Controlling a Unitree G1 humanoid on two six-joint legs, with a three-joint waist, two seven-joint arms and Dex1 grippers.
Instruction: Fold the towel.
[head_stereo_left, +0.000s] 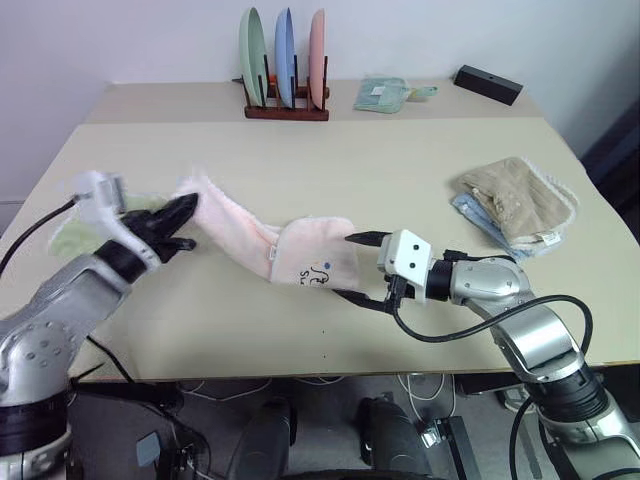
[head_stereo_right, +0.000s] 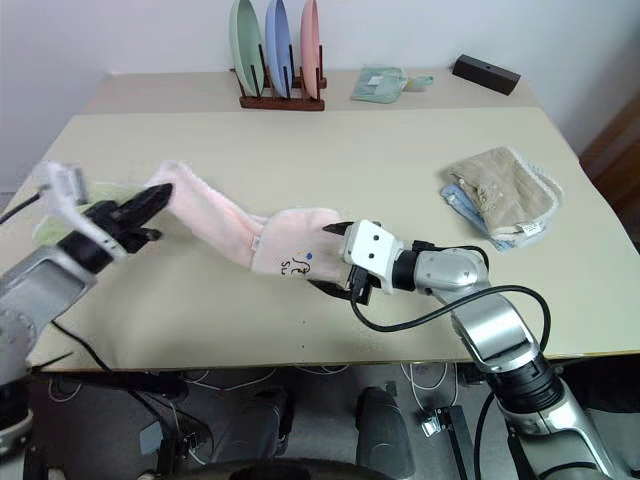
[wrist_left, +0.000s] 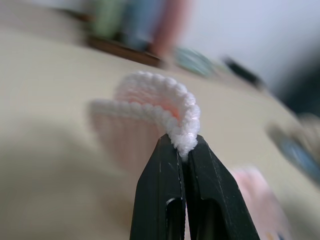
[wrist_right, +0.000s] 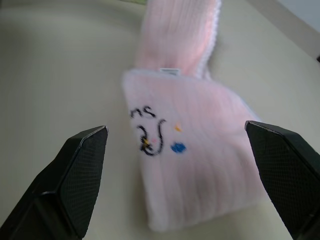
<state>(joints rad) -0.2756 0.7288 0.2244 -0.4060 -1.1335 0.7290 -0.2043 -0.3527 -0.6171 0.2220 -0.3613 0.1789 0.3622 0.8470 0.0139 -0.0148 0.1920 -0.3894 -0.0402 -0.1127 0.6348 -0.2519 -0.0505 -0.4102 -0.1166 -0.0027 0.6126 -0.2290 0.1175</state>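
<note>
Left wrist view: my left gripper (wrist_left: 184, 145) is clamped tight on the white-edged rim of the pink towel (wrist_left: 150, 107), both black fingers (wrist_left: 162, 185) pressed together with the terry hem bunched between the tips.

From the head cameras I see the left gripper (head_stereo_left: 185, 222) holding that end of the towel (head_stereo_left: 265, 240) up off the beige table (head_stereo_left: 350, 160) on my left side. The cloth runs as a long twisted strip from there toward the middle, where its other end lies flat on the table, folded over, with the dark embroidered logo (head_stereo_left: 318, 273) facing up (a small white tag shows at the fold in the right wrist view).

Right gripper (head_stereo_left: 362, 268) sits low just beside that logo end, jaws spread wide, holding nothing. In the right wrist view the two fingers (wrist_right: 75, 175) frame the logo end (wrist_right: 195, 170) from either side with clear gaps; I can't tell if the lower finger touches the cloth.

Elsewhere on the table: a light green cloth (head_stereo_left: 75, 235) near the left gripper, a beige towel (head_stereo_left: 515, 195) stacked on a blue one (head_stereo_left: 470, 212) at my right, a wooden rack (head_stereo_left: 286, 110) with green, blue and pink plates at the back, a small green dustpan (head_stereo_left: 382, 94) and a black box (head_stereo_left: 488, 84) beside it.
</note>
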